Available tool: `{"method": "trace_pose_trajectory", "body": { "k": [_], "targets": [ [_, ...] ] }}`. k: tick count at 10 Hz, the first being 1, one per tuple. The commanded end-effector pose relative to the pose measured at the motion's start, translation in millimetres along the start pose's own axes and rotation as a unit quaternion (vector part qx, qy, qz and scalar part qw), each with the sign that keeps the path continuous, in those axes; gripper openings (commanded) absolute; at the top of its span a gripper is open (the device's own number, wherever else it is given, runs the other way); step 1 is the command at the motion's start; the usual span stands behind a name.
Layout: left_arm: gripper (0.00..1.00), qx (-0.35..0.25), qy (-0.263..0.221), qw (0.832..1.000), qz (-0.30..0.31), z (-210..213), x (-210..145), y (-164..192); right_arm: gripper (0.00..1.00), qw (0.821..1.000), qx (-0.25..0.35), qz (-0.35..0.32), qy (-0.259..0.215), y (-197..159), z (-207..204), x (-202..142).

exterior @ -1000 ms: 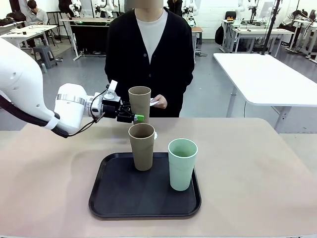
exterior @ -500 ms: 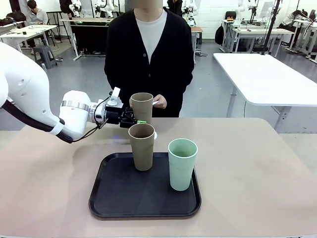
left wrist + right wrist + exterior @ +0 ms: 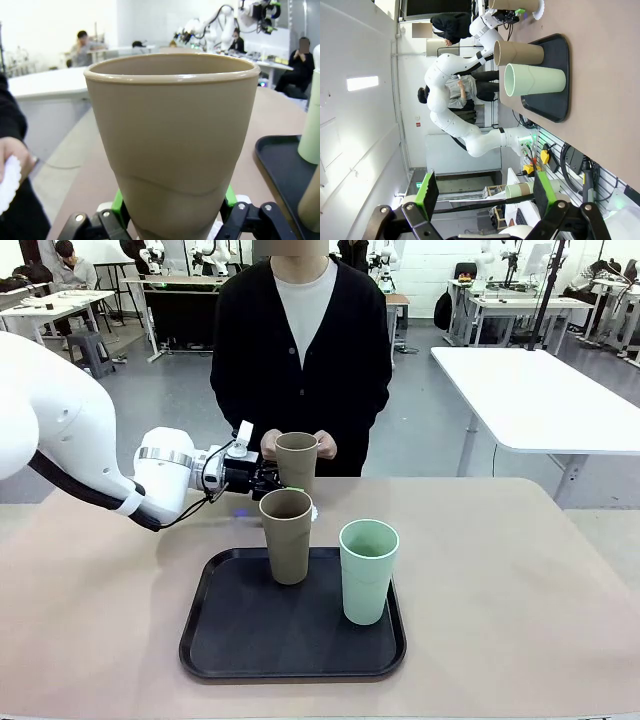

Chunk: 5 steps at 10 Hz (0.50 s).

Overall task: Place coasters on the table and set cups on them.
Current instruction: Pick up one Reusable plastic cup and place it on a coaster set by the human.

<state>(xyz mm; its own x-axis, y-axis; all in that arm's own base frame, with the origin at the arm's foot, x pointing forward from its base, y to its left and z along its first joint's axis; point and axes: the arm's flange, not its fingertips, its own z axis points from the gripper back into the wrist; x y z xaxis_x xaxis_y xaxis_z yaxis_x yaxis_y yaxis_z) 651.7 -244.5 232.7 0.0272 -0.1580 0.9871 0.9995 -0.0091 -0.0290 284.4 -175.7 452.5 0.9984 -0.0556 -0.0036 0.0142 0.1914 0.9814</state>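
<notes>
At the far side of the counter point(image 3: 520, 570), just in front of the person, the left gripper point(image 3: 270, 480) is clamped on the lower part of a tan cup point(image 3: 297, 460). It has one green pad on each side, and the cup stands upright with its mouth up. From the left wrist, the green pads point(image 3: 118, 207) press against the narrow base section below the cup's step.

A white scalloped coaster point(image 3: 313, 511) lies on the counter at the foot of that cup. Only its edge peeps out, and whether the cup's base touches it cannot be told.

Beyond the cup is the person's hand point(image 3: 12, 152), which holds a second coaster point(image 3: 8, 184), also white and scalloped.

Nearer the robot, a black tray point(image 3: 230, 640) sits on the counter. A second tan cup point(image 3: 287, 535) stands at its far edge, directly in front of the held one. A mint-green cup point(image 3: 368, 570) stands upright beside it, nearer the tray's right side.

The right gripper point(image 3: 485, 192) hangs well apart from the tray, its jaws spread wide with nothing between them.
</notes>
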Motion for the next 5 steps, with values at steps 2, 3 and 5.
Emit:
{"method": "trace_pose_trajectory", "body": {
  "k": [2,3,5],
  "targets": [
    [0.82,0.002,0.006,1.0,0.004,-10.1,-3.6,10.0,1.0,1.0,0.003,0.002,0.001,0.5,0.1,0.0],
    [0.82,0.0,0.007,1.0,0.003,-9.5,-2.9,6.1,1.0,1.0,0.003,0.002,0.001,0.5,0.1,0.0],
    [0.82,-0.003,0.007,1.0,0.0,-5.0,2.6,-2.5,1.0,1.0,0.003,0.002,0.001,0.5,0.1,0.0]
  ]
}}
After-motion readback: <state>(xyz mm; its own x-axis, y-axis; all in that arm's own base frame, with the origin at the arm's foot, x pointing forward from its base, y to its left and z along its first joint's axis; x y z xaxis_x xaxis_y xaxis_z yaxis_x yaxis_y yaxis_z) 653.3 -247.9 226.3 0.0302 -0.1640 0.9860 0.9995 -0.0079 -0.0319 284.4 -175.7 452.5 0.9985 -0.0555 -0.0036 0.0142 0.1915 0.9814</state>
